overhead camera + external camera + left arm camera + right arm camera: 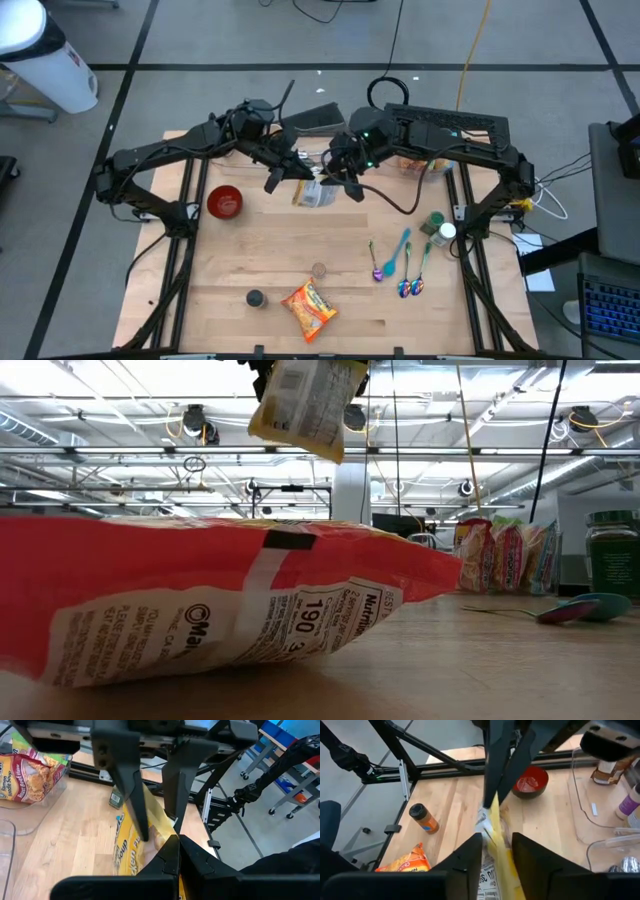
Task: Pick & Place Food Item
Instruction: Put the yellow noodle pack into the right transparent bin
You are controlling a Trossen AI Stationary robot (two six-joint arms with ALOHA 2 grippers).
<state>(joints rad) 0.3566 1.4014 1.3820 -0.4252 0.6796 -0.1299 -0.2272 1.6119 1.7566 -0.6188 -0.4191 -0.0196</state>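
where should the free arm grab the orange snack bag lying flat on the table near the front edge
Take the orange snack bag by one crimped end seam, coming straight down from above. It lies flat and skewed on the wooden table, so the puffed middle gives two fingers little to pinch. Both grippers are busy on the yellow soup packet held in the air.
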